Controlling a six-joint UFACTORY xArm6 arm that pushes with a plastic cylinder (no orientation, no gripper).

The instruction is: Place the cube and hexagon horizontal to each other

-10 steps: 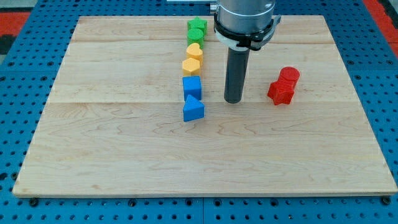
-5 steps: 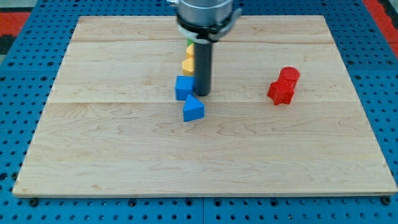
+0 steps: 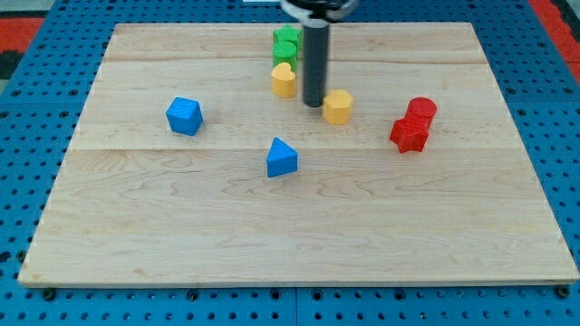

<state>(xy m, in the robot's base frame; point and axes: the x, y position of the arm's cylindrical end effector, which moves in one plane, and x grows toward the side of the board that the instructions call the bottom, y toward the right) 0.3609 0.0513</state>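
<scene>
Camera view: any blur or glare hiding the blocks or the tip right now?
Camera view: light is even, shadows soft and short, no glare on the board. The blue cube is sharp, the yellow hexagon slightly blurred; my tip sits just left of the hexagon. The arm looks smeared too, down to the tip.

We see the blue cube (image 3: pixel 184 116) at left-centre, rotated; the yellow hexagon (image 3: pixel 338 106) sits flat right of centre, slightly higher.
</scene>
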